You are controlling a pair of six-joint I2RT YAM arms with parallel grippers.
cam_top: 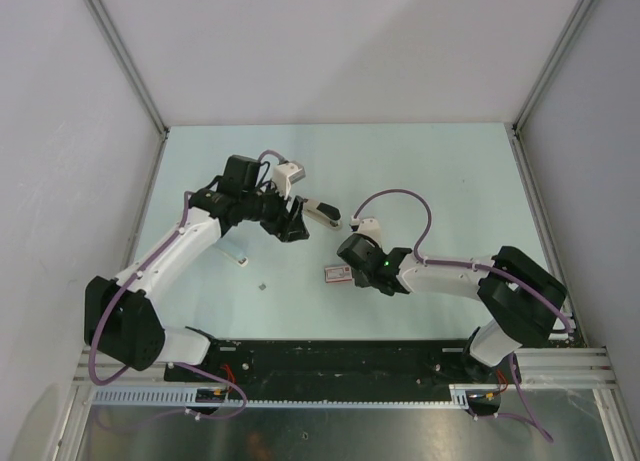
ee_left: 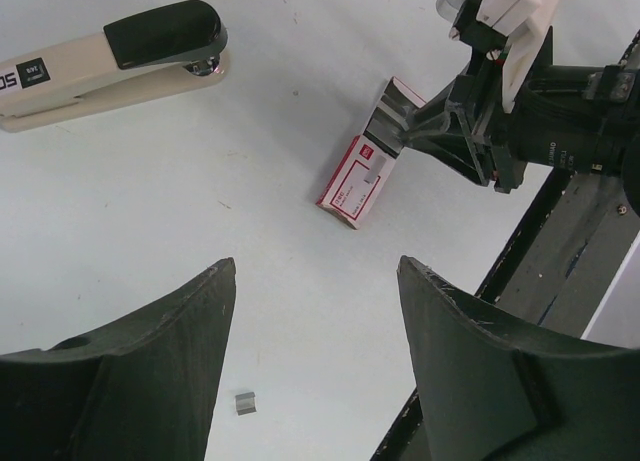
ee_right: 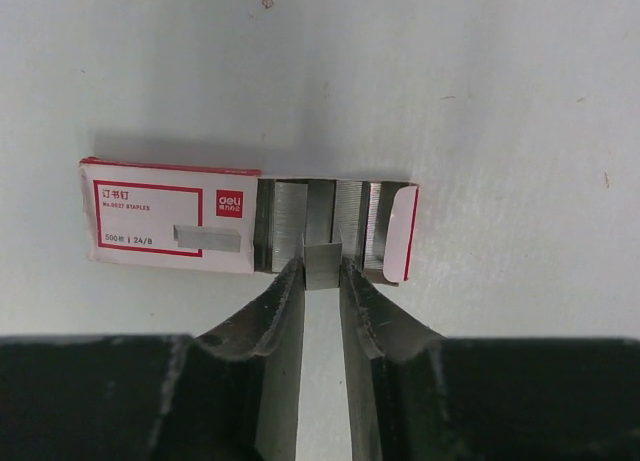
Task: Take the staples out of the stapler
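Our right gripper [ee_right: 322, 273] seems to pinch a staple strip [ee_right: 322, 255] at the box [ee_right: 170, 216]; the stapler [ee_left: 110, 59] lies nearer our spread left gripper [ee_left: 315, 269].

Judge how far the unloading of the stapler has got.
Done: the beige, black-topped stapler lies ungripped; a tiny grey staple bit lies loose. In hand: the right gripper pinches a short grey metal staple strip at the open red-and-white cardboard box. Remaining: whether the stapler is empty cannot be seen; the left gripper hangs open, empty.
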